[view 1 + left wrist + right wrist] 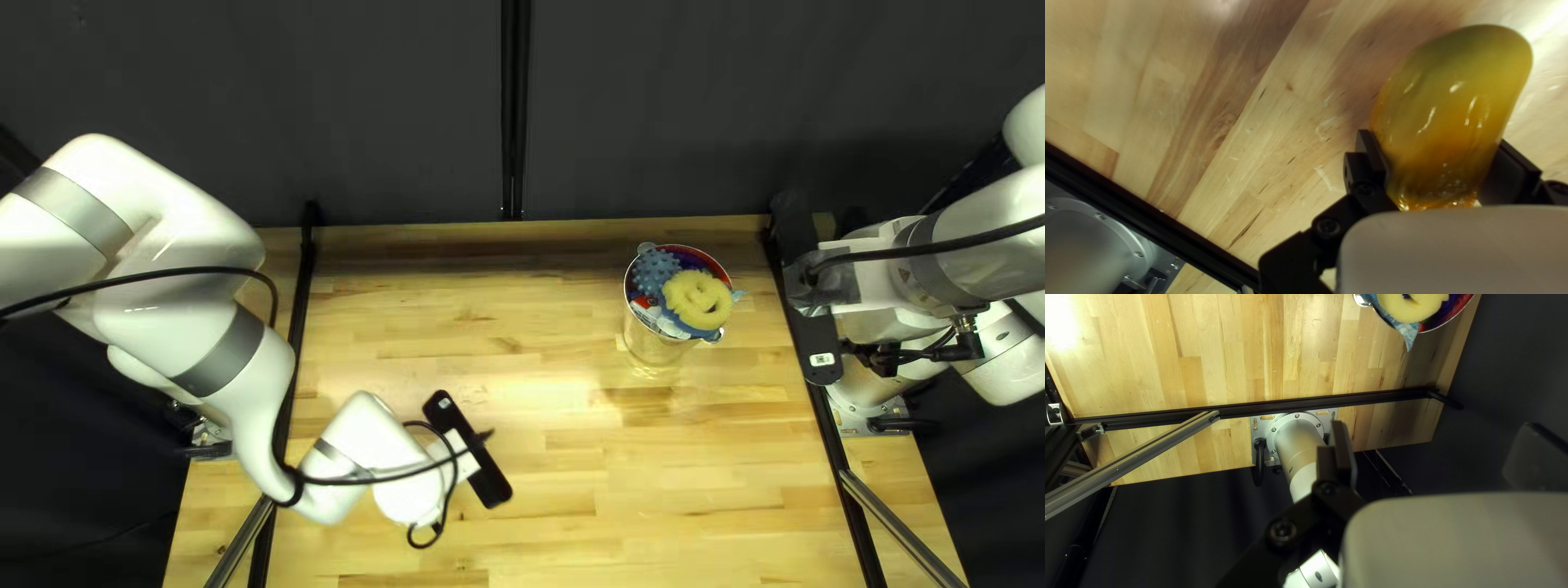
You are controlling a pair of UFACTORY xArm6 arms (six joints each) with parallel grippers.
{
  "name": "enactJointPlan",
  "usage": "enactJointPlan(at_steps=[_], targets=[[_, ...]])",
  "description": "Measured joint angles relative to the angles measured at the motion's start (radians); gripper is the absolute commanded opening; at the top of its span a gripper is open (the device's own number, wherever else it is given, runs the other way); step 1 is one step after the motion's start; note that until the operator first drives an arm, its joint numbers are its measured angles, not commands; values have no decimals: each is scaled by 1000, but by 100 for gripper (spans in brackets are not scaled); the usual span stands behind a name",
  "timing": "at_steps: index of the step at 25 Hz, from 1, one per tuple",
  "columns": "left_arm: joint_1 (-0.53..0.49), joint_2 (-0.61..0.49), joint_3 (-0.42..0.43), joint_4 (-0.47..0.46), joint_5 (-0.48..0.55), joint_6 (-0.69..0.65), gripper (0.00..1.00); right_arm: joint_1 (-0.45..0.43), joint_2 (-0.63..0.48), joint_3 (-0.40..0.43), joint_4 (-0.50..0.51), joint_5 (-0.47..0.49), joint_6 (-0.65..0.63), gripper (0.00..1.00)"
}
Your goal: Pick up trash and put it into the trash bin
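left tool [468, 449] | grips amber object [1451, 117] | long axis ahead, slightly aslant

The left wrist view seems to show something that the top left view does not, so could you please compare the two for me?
Only the left wrist view shows the glossy amber-yellow item, held between both fingers of my left end effector. Only the top left view shows the bin, with a yellow piece and a spiky blue piece in it. Both show the wooden table and a black rail.

Glossy amber object [1453, 120], wooden table [523, 359]
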Motion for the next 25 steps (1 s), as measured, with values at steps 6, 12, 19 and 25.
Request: enactJointPlan(at_steps=[6,12,19,25], targets=[[-49,56,-95,143,71,64,0,0,0,0,0,0,0,100],[-78,53,-87,220,75,67,0,0,0,0,0,0,0,100],[-88,44,-74,245,69,64,0,0,0,0,0,0,0,100],[-79,72,-124,282,87,105,0,0,0,0,0,0,0,100]])
